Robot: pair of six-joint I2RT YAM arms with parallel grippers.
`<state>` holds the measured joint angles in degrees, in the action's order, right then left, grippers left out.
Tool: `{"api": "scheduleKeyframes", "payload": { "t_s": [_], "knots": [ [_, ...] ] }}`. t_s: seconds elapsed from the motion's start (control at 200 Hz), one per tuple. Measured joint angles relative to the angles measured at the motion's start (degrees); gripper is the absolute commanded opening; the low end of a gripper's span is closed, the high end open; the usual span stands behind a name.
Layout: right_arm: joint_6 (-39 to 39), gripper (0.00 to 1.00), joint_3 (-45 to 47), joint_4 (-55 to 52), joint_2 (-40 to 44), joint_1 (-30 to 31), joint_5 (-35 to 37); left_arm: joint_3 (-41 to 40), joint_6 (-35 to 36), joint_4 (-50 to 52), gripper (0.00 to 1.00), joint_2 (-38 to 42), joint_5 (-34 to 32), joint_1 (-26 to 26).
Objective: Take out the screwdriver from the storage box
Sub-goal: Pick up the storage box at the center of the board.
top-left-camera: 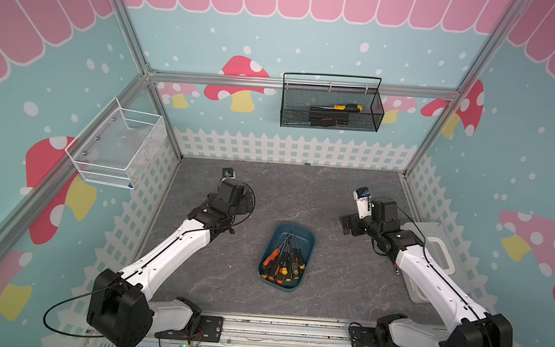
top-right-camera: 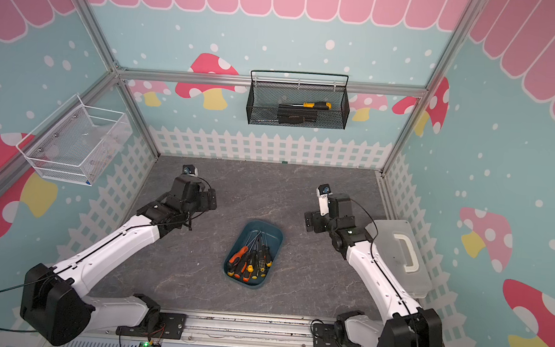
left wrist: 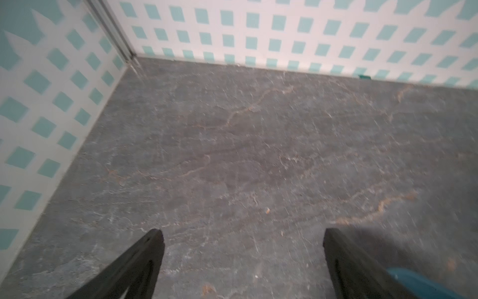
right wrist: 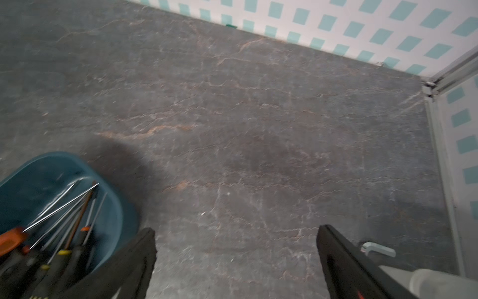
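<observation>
Right wrist view shows screwdrivers (right wrist: 61, 207) in the storage box (right wrist: 38, 170), left only its rim; both arms' jaws spread.

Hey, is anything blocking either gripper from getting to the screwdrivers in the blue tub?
Nothing visible does. The storage box is open-topped, with only bare table between it and the open left gripper and right gripper. The screwdrivers lie packed side by side, so isolating one may be tight.
</observation>
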<state>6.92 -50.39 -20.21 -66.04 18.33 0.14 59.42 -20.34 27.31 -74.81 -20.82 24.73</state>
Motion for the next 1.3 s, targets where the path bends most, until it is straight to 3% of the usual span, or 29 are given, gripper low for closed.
{"api": "scheduleKeyframes", "payload": {
  "t_s": [0.215,0.49,1.101,1.301],
  "knots": [
    [3.5,0.99,0.1,-7.2,4.7,7.5,-0.7,0.3,-3.0,5.5,0.94,-7.0,9.8,5.9],
    [7.8,0.99,2.5,-11.6,9.6,13.8,-0.6,1.8,-4.0,7.2,0.89,-14.4,14.6,12.5],
    [10.3,0.97,4.3,-15.3,12.8,15.9,-0.2,11.0,-5.1,7.2,0.54,-27.7,15.4,12.0],
    [10.4,0.95,4.3,-15.8,13.1,15.9,-0.2,12.7,-5.3,7.1,0.36,-30.2,15.6,11.0]
  ]
}}
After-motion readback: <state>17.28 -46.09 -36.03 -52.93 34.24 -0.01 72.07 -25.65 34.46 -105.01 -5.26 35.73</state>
